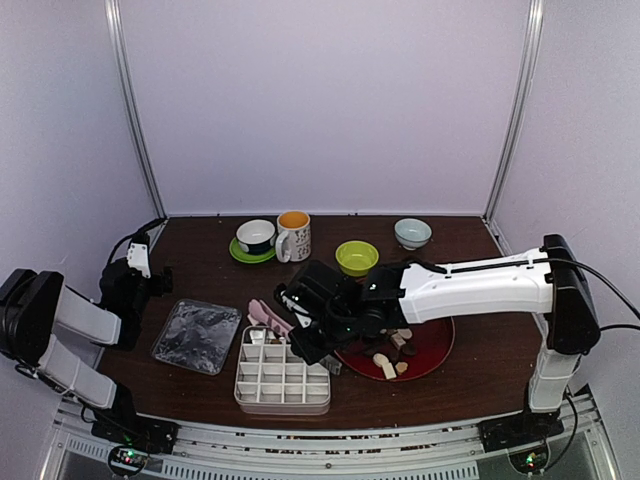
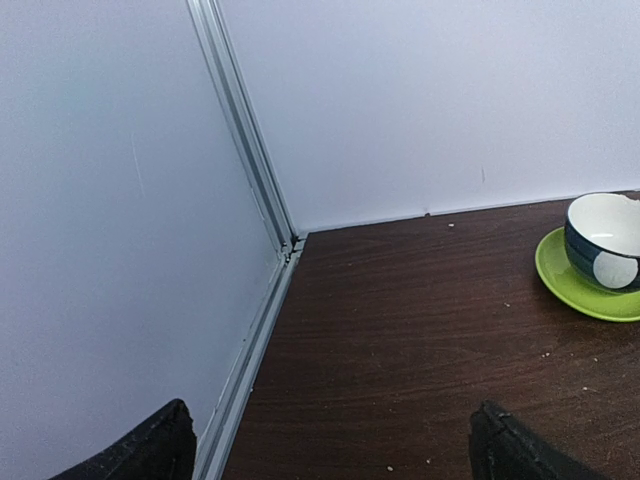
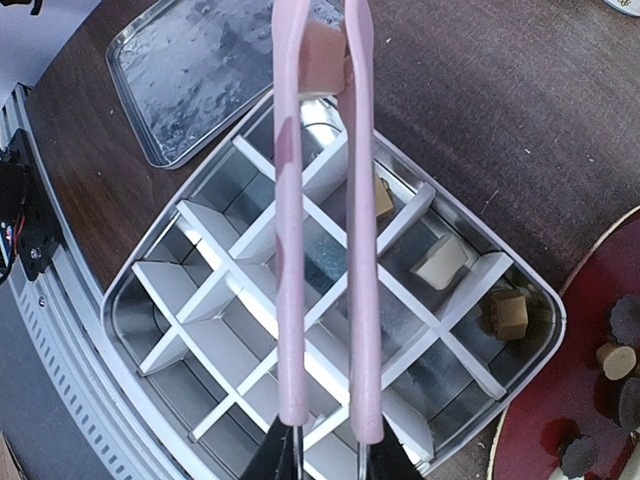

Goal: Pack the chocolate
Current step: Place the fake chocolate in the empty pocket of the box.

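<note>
Your dark wooden table (image 1: 470,385) fills the floor of the white booth. The right arm (image 1: 480,285) stretches across it toward 9 o'clock, and the left arm (image 1: 70,330) sits folded at the table's 9 o'clock edge.

The red plate (image 1: 437,345) lies just right of centre. Touching its 9 o'clock side is the metal tin (image 1: 283,380), which white dividers split into compartments. The tin's lid (image 1: 197,335) lies flat at the tin's 10 o'clock. Along the 12 o'clock edge stand a cup on a green saucer (image 1: 256,237), a mug (image 1: 294,237), a green bowl (image 1: 357,257) and a pale bowl (image 1: 412,233).

Your left gripper (image 2: 330,462) is spread wide and holds nothing. It points into the booth's back left corner.

Your right gripper (image 3: 325,455) is clamped around the handle end of the pink tongs (image 3: 320,230). It squeezes the two arms nearly together, and they run over the tin toward its far left corner.

Most of the chocolate (image 1: 390,358) is a loose pile on the plate. A cream piece (image 3: 440,262) and a tan piece (image 3: 508,315) each lie in a compartment on the plate side of the tin. A third piece (image 3: 381,196) shows in a compartment beside the tongs. One tan piece (image 3: 322,55) is pinched between the tong tips near that far corner. You cannot tell whether it hangs over the last compartment or just past the rim.
</note>
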Motion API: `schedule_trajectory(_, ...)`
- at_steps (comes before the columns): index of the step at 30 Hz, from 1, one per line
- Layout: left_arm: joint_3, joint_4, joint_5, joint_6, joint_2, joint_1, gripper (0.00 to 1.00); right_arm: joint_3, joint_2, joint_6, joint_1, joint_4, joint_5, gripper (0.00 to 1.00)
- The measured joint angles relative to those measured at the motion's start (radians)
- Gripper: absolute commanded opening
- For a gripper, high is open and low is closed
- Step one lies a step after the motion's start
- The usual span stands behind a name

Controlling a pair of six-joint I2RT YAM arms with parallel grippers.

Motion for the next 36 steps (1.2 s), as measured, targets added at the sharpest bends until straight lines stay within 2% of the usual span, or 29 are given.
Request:
schedule_trajectory(10,0.0,0.0,0.0,0.0,0.0,0.0,0.98,0.0,0.027,-0.014,0.004,0.005,-0.013,0.24)
schedule_trajectory(19,0.0,0.0,0.0,0.0,0.0,0.0,0.98,0.0,0.037,-0.021,0.006,0.008,-0.013,0.33)
schedule_trajectory(31,0.0,0.0,0.0,0.0,0.0,0.0,0.98,0.014,0.029,-0.032,0.006,0.006,-0.012,0.3)
schedule_trajectory(36,0.0,0.0,0.0,0.0,0.0,0.0,0.98,-0.047,-0.067,-0.041,0.006,0.016,0.001,0.29)
